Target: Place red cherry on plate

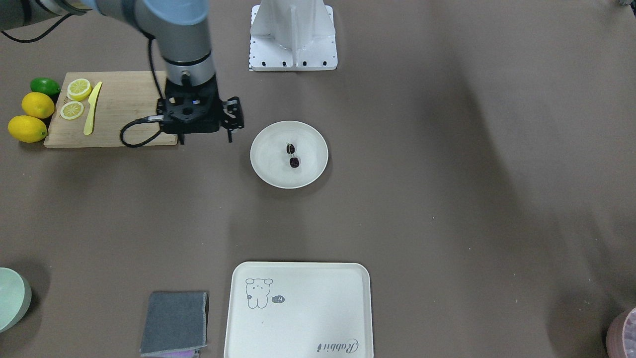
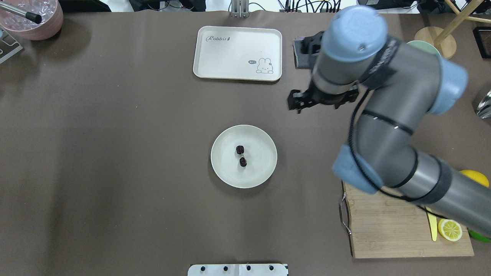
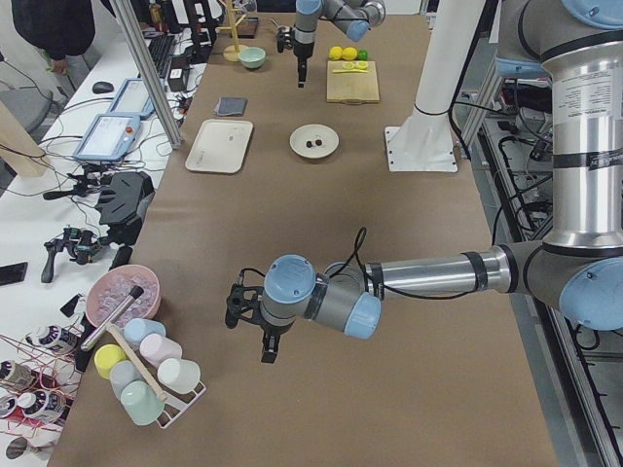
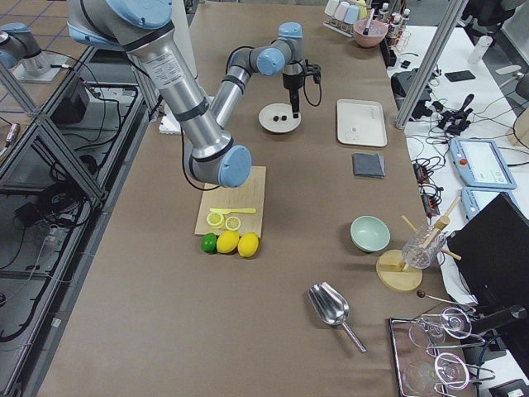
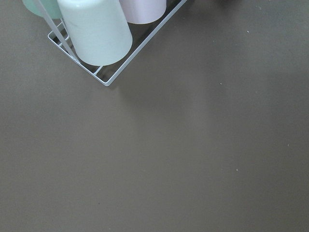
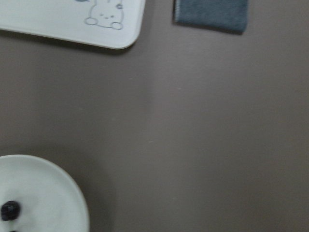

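Two near-black fruits joined by thin stems, the red cherry (image 1: 292, 155), lie inside the plate (image 1: 268, 166) at the centre of the front-facing frame, close to the dish's middle and clear of its rim. The pair's long axis runs almost straight up and down that frame, with the upper fruit a touch to the left of the lower one. The overhead view shows the same near-vertical line. The right gripper (image 1: 205, 139) hangs to the left of the plate in the front-facing frame, apart from it and overlapping the right end of the cutting board (image 1: 124, 114). Its jaws point straight down and stand wide apart, gripping nothing. Overhead, the right arm (image 2: 383, 115) enters from the lower right of the frame and folds at the elbow. It rises to a wrist turned downward at the upper right of the plate. The right wrist camera looks down on bare table, with the plate's edge at lower left, a corner of the tray (image 6: 72, 24) at upper left and the grey cloth (image 6: 211, 14) at the top. In the exterior left view the left arm (image 3: 428, 275) reaches in level from the right edge across the lower half of the frame. The left gripper (image 3: 249, 321) is turned down near the cup rack (image 3: 146, 384) at lower left. Whether its jaws are parted or closed cannot be told.
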Action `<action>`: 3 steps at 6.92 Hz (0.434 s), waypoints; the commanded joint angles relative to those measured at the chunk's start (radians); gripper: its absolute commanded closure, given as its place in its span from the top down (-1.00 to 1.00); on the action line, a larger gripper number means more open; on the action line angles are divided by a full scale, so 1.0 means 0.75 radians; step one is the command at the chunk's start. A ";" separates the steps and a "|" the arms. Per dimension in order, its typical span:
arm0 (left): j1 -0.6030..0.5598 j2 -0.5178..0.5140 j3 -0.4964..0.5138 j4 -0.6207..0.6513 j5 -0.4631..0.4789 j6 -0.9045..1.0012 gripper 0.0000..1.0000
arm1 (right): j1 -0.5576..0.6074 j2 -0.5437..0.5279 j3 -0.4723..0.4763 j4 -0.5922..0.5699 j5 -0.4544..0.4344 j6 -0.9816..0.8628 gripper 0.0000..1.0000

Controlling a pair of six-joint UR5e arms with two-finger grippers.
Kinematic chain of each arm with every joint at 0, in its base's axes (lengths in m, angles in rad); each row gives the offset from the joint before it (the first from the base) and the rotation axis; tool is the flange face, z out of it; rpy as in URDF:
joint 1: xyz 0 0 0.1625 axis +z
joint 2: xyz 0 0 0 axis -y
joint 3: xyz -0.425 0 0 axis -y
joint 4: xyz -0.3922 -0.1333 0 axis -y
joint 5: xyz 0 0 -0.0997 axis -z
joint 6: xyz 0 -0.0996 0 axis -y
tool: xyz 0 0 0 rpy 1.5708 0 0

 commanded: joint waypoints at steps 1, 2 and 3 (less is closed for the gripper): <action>0.014 -0.006 0.012 -0.006 -0.007 0.037 0.96 | 0.369 -0.244 -0.015 0.001 0.184 -0.539 1.00; 0.022 -0.012 0.024 -0.002 -0.001 0.106 0.96 | 0.516 -0.332 -0.057 0.003 0.266 -0.736 1.00; 0.051 -0.038 0.038 -0.002 -0.001 0.115 0.96 | 0.637 -0.400 -0.115 0.025 0.330 -0.912 1.00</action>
